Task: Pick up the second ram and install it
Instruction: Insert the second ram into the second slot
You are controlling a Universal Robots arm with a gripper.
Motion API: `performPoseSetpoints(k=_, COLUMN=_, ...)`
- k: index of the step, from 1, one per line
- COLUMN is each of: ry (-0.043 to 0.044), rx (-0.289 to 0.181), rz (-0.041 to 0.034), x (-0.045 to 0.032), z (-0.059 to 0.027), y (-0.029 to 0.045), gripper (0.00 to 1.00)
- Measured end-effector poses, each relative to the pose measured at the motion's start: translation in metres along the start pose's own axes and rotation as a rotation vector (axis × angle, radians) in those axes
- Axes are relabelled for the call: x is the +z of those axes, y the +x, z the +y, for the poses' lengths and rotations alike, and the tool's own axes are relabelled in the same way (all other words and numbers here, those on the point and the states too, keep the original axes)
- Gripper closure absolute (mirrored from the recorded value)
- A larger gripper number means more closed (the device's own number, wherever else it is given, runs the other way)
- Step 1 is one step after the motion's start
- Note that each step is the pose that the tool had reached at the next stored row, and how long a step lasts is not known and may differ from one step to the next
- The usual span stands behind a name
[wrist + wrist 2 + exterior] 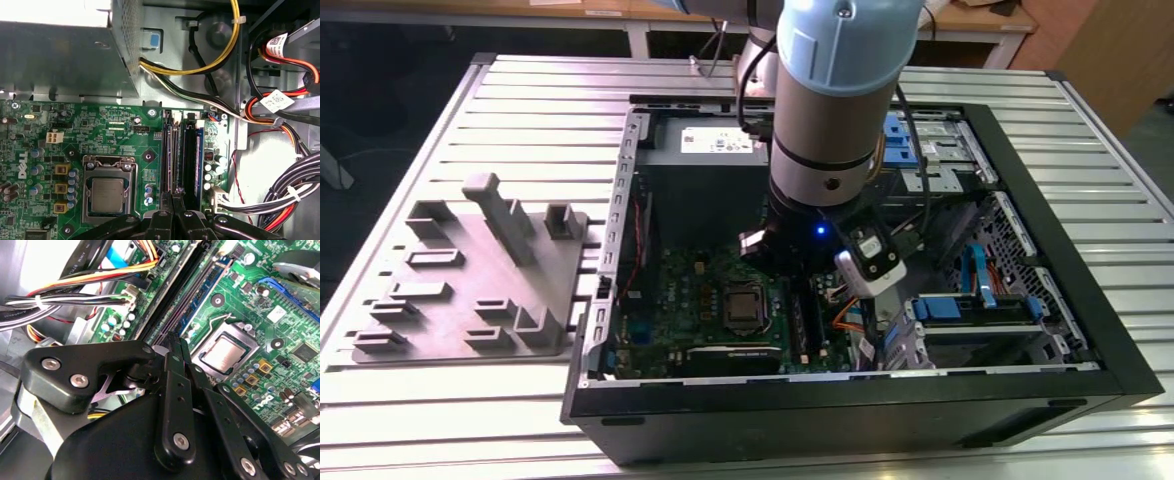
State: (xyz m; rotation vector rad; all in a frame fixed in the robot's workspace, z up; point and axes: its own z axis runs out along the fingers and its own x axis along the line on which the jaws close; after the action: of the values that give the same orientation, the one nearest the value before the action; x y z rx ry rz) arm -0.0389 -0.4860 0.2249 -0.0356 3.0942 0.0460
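Seating the 2nd ram (171, 155) in the motherboard (115, 135) with the gripper (173, 197) pinched almost shut on it; probably calls for straight, even downward pressure.

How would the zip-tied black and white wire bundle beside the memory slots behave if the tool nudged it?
Probably floppy: the wire bundle curves loosely, so it should bend aside. The zip tie likely makes the strands shift together. They seem to end at a white plug on the motherboard, so a hard shove might strain it.
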Motion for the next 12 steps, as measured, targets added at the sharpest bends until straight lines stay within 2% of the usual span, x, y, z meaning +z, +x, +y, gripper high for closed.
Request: performPoseSetpoints(k=12, ry=0.0022, rx=0.045, rz=-0.0013, x=0.0001, z=-0.0001, y=-0.002, gripper=0.92)
